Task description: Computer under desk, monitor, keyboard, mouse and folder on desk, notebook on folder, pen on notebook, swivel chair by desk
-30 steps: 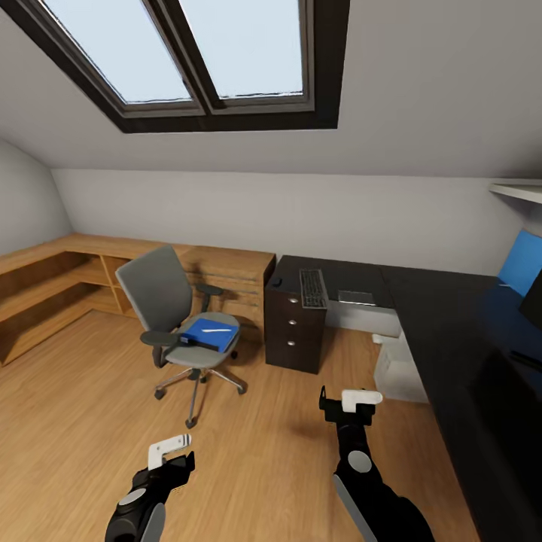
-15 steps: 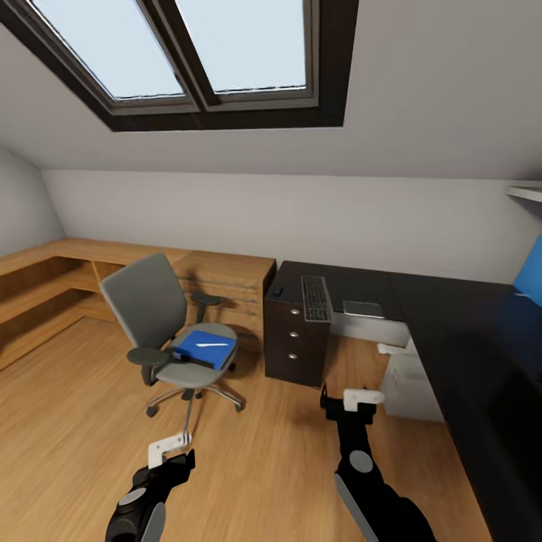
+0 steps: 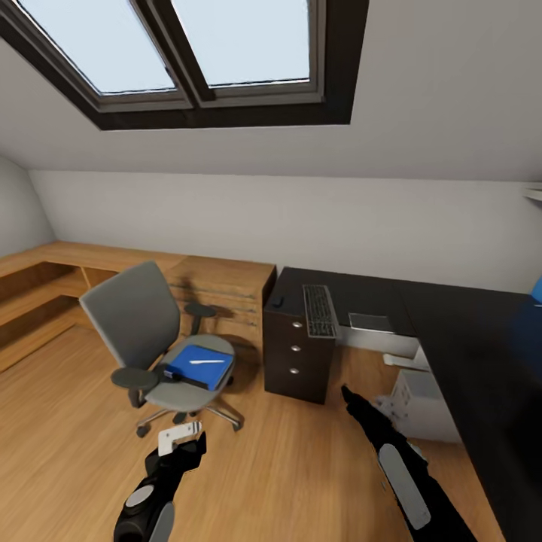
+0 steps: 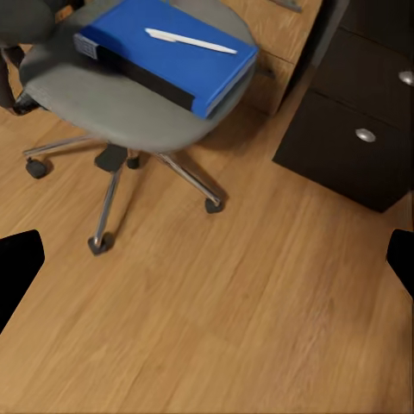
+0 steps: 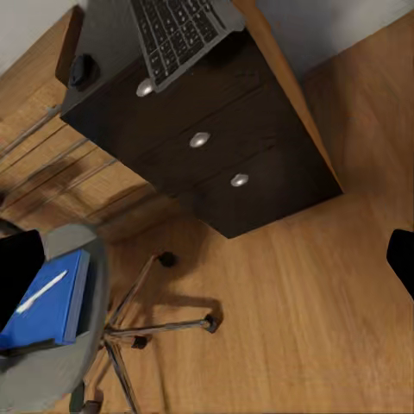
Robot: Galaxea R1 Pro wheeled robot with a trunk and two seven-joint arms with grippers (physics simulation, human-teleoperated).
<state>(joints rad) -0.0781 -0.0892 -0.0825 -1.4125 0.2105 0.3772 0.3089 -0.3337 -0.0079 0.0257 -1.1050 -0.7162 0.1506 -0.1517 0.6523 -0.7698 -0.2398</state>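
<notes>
Blue folder [image 3: 199,364] is lying on the chair [image 3: 143,331] seat, pen [image 4: 190,40] sitting on top. Head view is showing the keyboard [image 3: 319,309] on the desk [image 3: 452,339]. Both grippers [image 4: 207,259] [image 5: 216,259] are hanging spread and empty.

Floor [image 3: 286,459]: open wood between the chair [image 3: 139,327] and the drawer unit [image 3: 297,350].
Chair seat: reachable from above; the armrests [image 3: 132,376] flank it and the backrest stands behind.
Chair legs [image 4: 112,185]: spread low over the floor.
Desk [image 3: 452,331]: dark top walls the right side.
</notes>
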